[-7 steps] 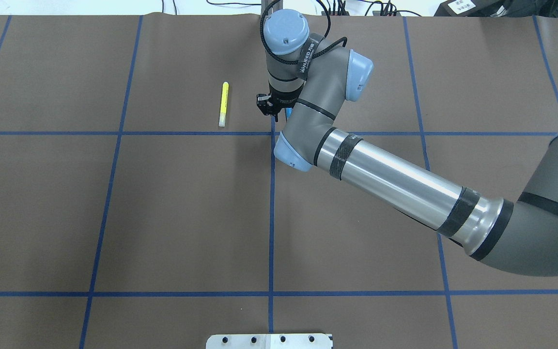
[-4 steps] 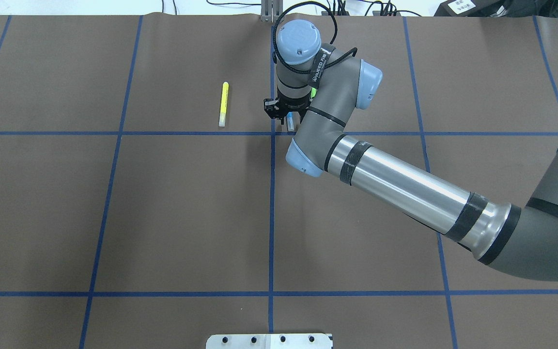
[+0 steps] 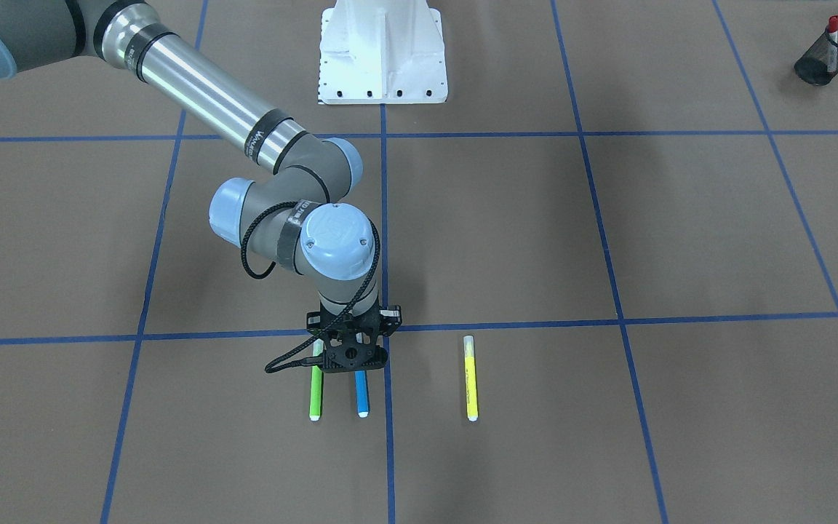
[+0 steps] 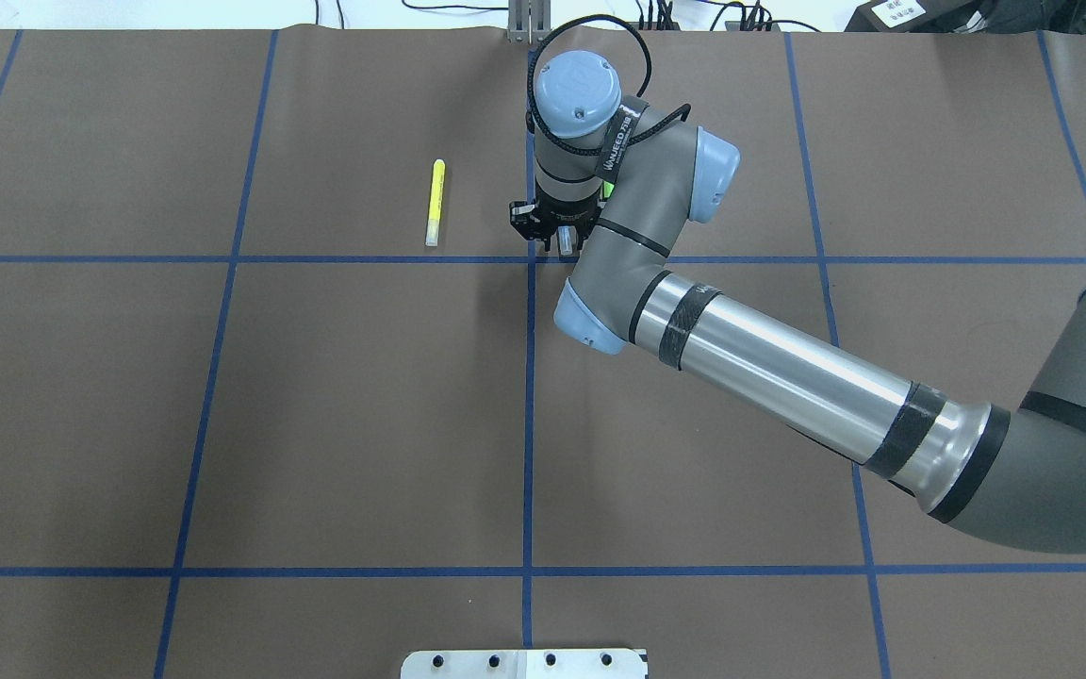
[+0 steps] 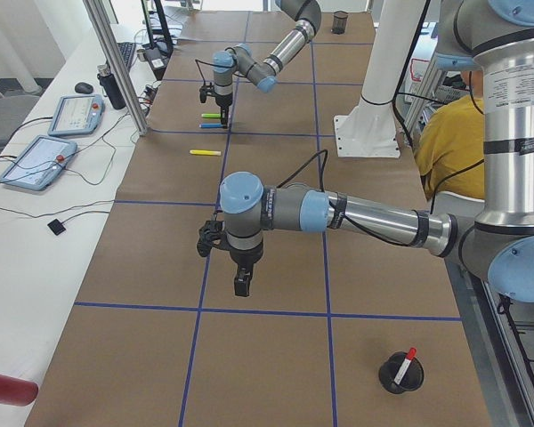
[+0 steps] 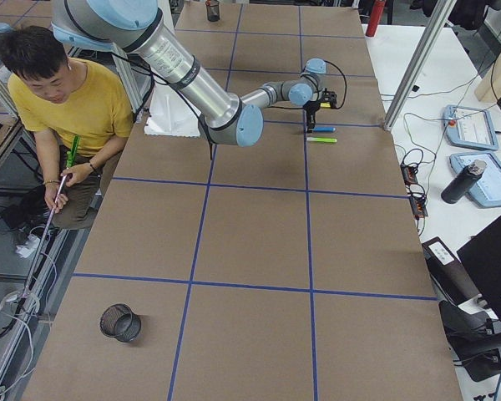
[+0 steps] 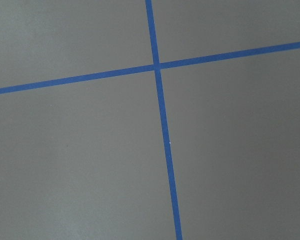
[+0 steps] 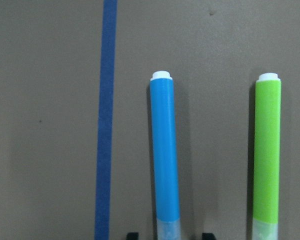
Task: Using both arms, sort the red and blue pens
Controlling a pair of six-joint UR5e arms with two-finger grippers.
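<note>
Well, the blue pen (image 3: 362, 399) lies flat on the brown desk (image 3: 681, 233), just beside a blue tape line. Its white end points away from the robot and its translucent cap toward it. A green marker (image 3: 315, 397) lies parallel on the side away from the line, near but not touching, and a yellow marker (image 3: 471, 378) lies well apart across the line. The right hand (image 3: 353, 366) hangs straight down over the cap end of the blue pen. In the wrist view its two dark fingertips (image 8: 132, 234) stand apart, one on each side of the cap, with nothing gripped yet. I'd judge the pen light, stiff and smooth, and round enough to roll or skid if one finger meets it first, so the hold wants to be square across it. Taken this near the cap it may tip, and the green neighbour leaves little room for the outer finger. The red pen (image 3: 833, 33) already stands in a black mesh cup (image 3: 815, 69) at the desk's corner on the robot's left. The left hand (image 5: 241, 285) hovers over bare desk, well away from the pens, and I cannot tell whether its fingers are apart or together.
</note>
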